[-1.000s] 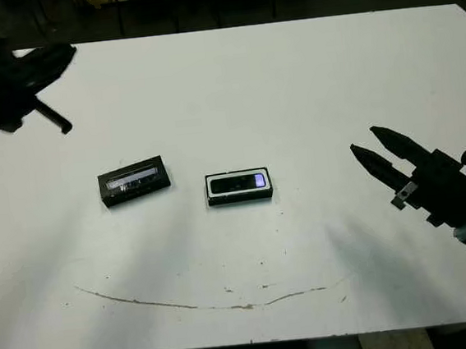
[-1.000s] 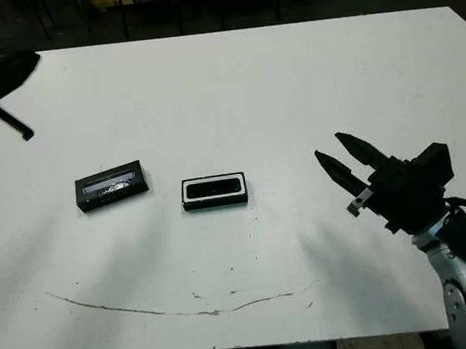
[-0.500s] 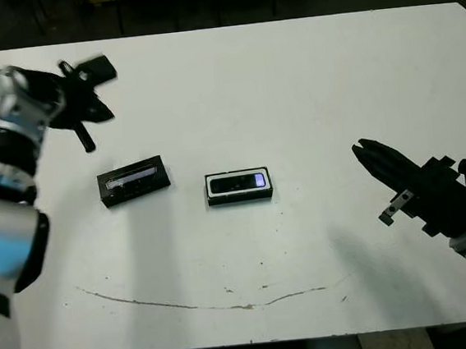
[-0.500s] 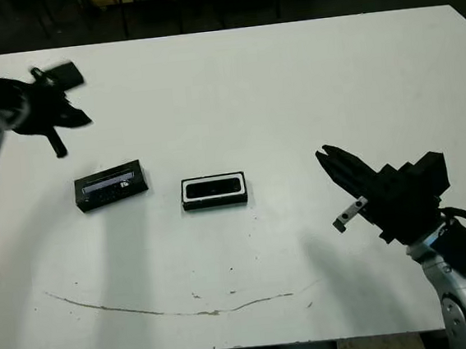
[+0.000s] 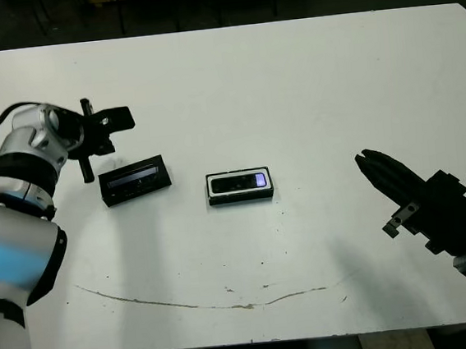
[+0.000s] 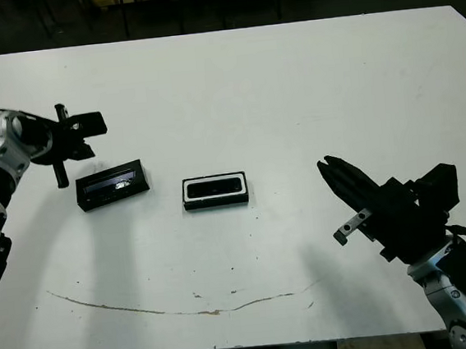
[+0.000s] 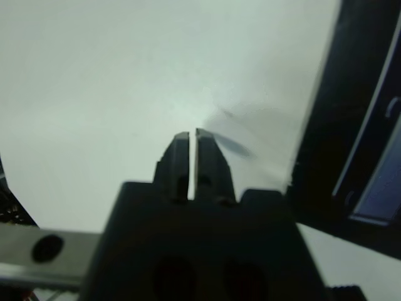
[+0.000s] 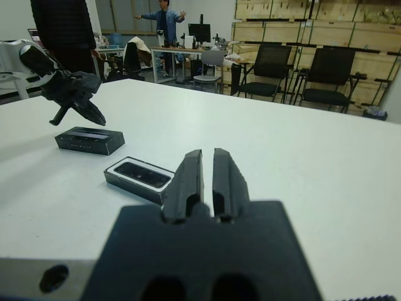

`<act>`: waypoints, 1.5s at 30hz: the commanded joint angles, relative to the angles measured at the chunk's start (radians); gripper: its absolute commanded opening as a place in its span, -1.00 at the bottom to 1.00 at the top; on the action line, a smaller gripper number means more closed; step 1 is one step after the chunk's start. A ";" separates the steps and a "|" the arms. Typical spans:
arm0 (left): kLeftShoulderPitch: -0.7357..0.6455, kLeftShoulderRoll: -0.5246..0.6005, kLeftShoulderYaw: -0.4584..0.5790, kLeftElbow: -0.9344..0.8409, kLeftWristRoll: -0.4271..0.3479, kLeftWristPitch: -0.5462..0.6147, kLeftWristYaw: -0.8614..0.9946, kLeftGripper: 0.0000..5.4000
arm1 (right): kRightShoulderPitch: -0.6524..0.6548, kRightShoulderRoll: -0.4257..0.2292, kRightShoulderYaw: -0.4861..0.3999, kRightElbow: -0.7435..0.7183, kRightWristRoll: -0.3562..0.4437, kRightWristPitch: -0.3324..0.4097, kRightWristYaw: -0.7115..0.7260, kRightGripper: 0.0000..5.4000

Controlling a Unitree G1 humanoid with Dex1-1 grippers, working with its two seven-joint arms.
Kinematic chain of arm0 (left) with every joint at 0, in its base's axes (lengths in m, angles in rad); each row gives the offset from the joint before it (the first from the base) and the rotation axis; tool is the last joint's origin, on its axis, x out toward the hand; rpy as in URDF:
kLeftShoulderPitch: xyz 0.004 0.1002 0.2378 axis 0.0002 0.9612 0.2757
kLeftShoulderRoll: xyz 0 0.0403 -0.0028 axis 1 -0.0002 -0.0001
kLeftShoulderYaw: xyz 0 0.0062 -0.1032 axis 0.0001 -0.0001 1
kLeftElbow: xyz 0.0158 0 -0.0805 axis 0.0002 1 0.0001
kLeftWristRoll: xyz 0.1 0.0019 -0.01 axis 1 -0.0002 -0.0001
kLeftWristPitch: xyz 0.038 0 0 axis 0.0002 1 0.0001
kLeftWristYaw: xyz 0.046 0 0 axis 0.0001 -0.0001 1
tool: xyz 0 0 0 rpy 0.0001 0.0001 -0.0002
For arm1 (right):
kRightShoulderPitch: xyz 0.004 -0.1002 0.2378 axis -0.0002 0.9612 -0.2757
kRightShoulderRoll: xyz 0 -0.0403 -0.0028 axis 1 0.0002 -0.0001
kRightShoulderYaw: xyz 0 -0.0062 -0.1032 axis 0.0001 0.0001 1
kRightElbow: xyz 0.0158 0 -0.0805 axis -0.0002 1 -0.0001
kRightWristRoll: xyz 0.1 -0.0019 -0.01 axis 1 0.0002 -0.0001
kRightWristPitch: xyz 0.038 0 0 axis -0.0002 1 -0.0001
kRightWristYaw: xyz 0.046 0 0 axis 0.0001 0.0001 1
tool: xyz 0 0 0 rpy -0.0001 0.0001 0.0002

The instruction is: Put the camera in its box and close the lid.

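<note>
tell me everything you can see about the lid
The lid is a flat black rectangular cover with a glossy silvery-grey strip running along its top. It looks like card or plastic. It lies flat on the white table, turned slightly askew, to the left of the box and apart from it, so the box is not yet covered. The left end effector hovers just beyond its left end, fingers shut; whether it touches the lid cannot be told.

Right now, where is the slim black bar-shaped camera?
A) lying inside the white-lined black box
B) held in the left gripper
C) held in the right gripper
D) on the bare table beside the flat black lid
A: the camera lies inside the box, with the lid apart on the table and both grippers holding nothing.
</note>
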 commanded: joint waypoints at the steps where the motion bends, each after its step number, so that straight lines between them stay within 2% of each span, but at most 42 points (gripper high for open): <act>1: 0.036 -0.006 0.005 0.017 0.008 0.017 0.005 -1.00 | 0.028 0.012 0.011 -0.003 -0.003 -0.016 -0.007 -1.00; 8: 0.047 -0.012 -0.014 0.018 0.035 0.043 -0.003 -1.00 | 0.052 0.031 0.020 -0.014 0.023 -0.010 -0.026 -1.00; 15: 0.083 0.029 0.037 -0.015 -0.022 -0.014 -0.090 -1.00 | 0.068 0.030 0.025 -0.025 0.054 0.001 -0.038 -1.00; 19: 0.120 0.073 0.030 -0.064 -0.017 -0.074 -0.168 -1.00 | 0.077 0.023 0.031 -0.044 0.040 0.002 -0.055 -1.00; 25: 0.189 0.124 0.043 -0.142 -0.047 -0.085 -0.285 -1.00 | 0.072 0.032 0.039 -0.036 0.064 -0.002 -0.057 -1.00; 28: 0.239 0.150 0.057 -0.219 -0.082 -0.073 -0.351 -1.00 | 0.068 0.029 0.039 -0.028 0.083 -0.002 -0.051 -1.00; 31: 0.301 0.187 0.086 -0.324 -0.139 -0.078 -0.416 -1.00 | 0.066 0.024 0.040 -0.028 0.062 -0.015 -0.056 -1.00; 38: 0.457 0.268 0.130 -0.601 -0.221 -0.001 -0.483 -1.00 | 0.059 0.007 0.035 -0.044 0.050 -0.005 -0.058 -1.00; 40: 0.493 0.281 0.143 -0.653 -0.242 0.014 -0.484 -1.00 | 0.057 -0.003 0.033 -0.051 0.037 0.005 -0.063 -1.00; 42: 0.514 0.291 0.145 -0.688 -0.251 0.023 -0.482 -1.00 | 0.058 -0.006 0.028 -0.069 0.053 0.027 -0.077 -1.00; 45: 0.529 0.293 0.149 -0.714 -0.269 0.063 -0.489 -1.00 | 0.051 -0.003 0.028 -0.073 0.069 0.024 -0.072 -1.00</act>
